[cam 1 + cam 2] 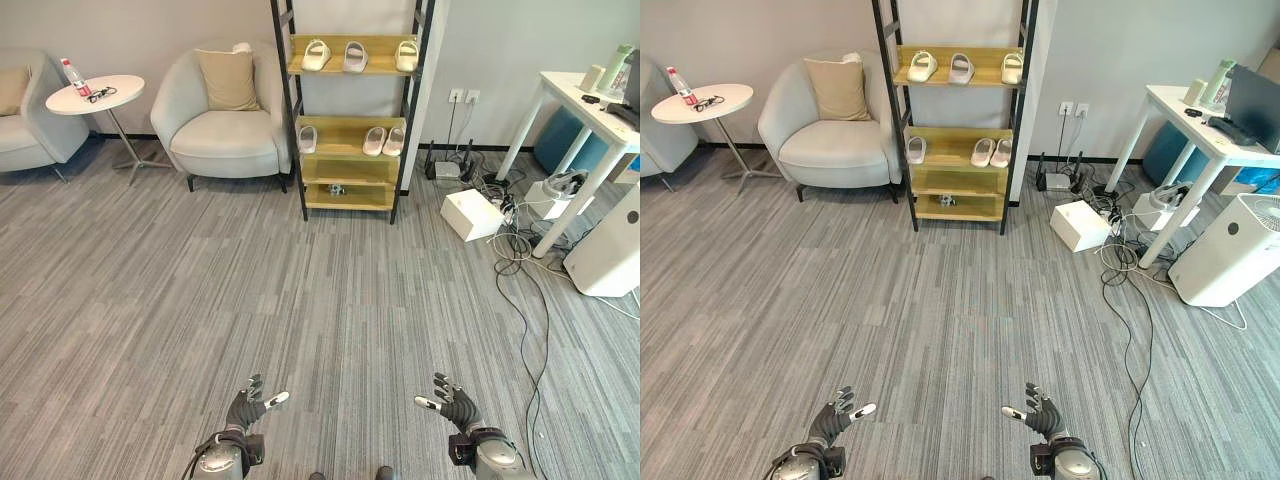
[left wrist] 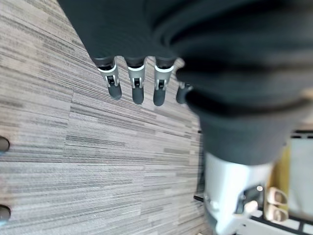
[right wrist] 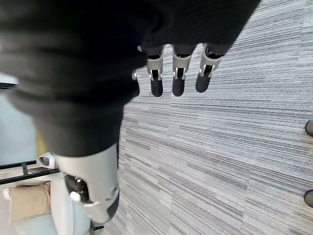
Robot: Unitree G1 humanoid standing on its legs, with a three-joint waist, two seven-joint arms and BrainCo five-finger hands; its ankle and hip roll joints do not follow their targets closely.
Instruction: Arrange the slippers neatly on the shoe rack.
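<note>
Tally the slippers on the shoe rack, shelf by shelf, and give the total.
Top shelf: 3 slippers
Middle shelf: 3 slippers
Total: 6 slippers on the shoe rack

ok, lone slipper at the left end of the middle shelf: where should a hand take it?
Probably by the toe end, coming straight in from the front of the shoe rack. The lone slipper lies lengthwise with one end toward the open front, clear of the pair to its right. The rack's left upright stands close, so side entry looks cramped.
</note>
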